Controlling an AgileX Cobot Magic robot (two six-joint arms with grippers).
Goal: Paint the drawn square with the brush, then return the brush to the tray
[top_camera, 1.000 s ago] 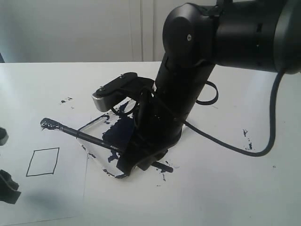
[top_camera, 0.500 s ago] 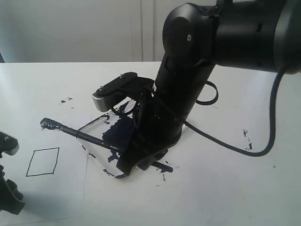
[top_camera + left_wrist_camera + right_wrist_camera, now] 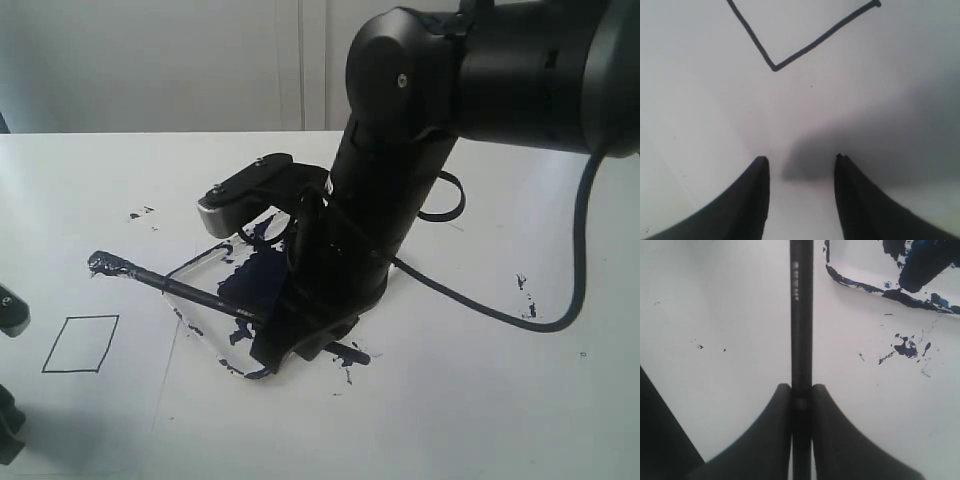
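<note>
Right pincer: I clench the long thin black brush | left pincer: released, empty | change: black-outlined drawn square, unpainted, slid left with white paper | I must re-aim.

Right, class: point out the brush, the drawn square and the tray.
brush (image 3: pixel 185 291), exterior view, middle of the handle
drawn square (image 3: pixel 81 344), exterior view, its blank inside
tray (image 3: pixel 254 279), exterior view, paint-smeared floor

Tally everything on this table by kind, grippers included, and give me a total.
brush: 1
tray: 1
drawn square: 1
paper sheet: 1
grippers: 2, the left gripper and the right gripper
Total: 6
</note>
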